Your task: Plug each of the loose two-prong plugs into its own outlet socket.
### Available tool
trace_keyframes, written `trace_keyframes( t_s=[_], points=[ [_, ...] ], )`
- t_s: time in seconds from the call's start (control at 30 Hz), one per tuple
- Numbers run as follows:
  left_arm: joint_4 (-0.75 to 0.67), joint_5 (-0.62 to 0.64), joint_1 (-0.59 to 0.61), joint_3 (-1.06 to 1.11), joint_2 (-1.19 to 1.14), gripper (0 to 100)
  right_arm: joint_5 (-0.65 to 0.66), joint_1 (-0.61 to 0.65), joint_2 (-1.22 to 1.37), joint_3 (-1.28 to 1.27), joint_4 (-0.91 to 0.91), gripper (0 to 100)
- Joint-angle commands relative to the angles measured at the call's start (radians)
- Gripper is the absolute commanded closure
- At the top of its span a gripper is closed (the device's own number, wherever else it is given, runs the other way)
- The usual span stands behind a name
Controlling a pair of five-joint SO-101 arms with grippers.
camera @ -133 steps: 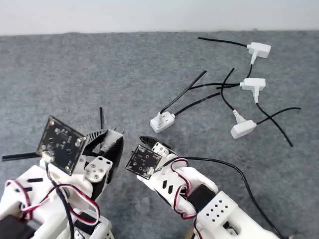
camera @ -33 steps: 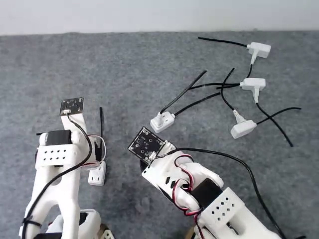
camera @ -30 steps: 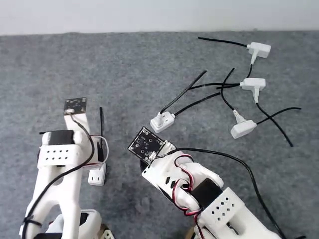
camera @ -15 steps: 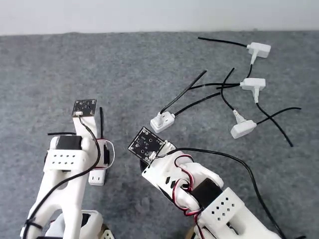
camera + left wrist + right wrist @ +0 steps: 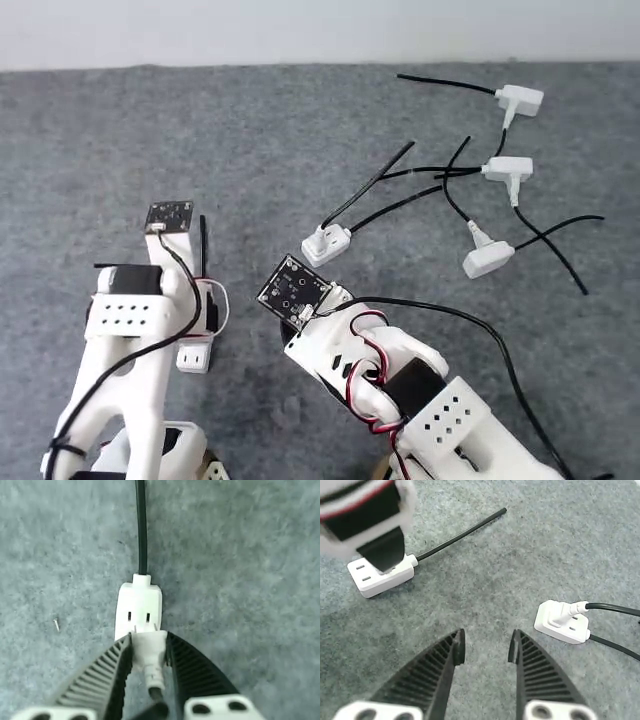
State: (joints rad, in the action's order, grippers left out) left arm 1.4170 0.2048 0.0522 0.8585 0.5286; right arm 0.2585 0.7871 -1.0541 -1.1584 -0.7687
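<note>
My left gripper point(image 5: 148, 639) is shut on a white two-prong plug point(image 5: 150, 652) and points down at a white outlet socket point(image 5: 139, 607). The plug's two prongs sit just short of the socket's two slots. A black cord point(image 5: 141, 530) runs from the socket's far end. In the high view that socket point(image 5: 194, 355) lies beside the left arm point(image 5: 125, 315). My right gripper point(image 5: 486, 647) hangs open over bare carpet with nothing between its fingers. It is between that socket point(image 5: 380, 575) and a second socket point(image 5: 562, 621) that has a plug seated in it.
The plugged socket point(image 5: 326, 243) lies just beyond the right arm point(image 5: 370, 365). Three more white socket-and-plug pairs point(image 5: 520, 98) point(image 5: 508, 168) point(image 5: 488, 258) lie at the far right among crossing black cords point(image 5: 440, 180). Grey carpet point(image 5: 250, 130) covers the table.
The left arm, earlier held high, is now low over the socket and has edged slightly right in the last second. The right arm has stayed still over that second.
</note>
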Motion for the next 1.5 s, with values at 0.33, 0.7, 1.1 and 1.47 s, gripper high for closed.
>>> trace_keyframes(
  t_s=[0.33,0.7,1.1,1.47],
  points=[
    [0.025,0.005,0.008,-0.044,0.017,99,-0.012,-0.004,-0.007,0.06,-0.005,83.8],
    [0.009,0.003,0.071,-0.044,0.012,99,-0.012,-0.004,-0.008,0.06,-0.005,83.8],
    [0.008,0.005,0.035,-0.042,0.009,99,-0.012,-0.004,-0.007,0.06,-0.005,83.8],
    [-0.101,0.005,0.029,0.091,0.009,99,-0.012,-0.004,-0.007,0.06,-0.005,83.8]
  ],
)
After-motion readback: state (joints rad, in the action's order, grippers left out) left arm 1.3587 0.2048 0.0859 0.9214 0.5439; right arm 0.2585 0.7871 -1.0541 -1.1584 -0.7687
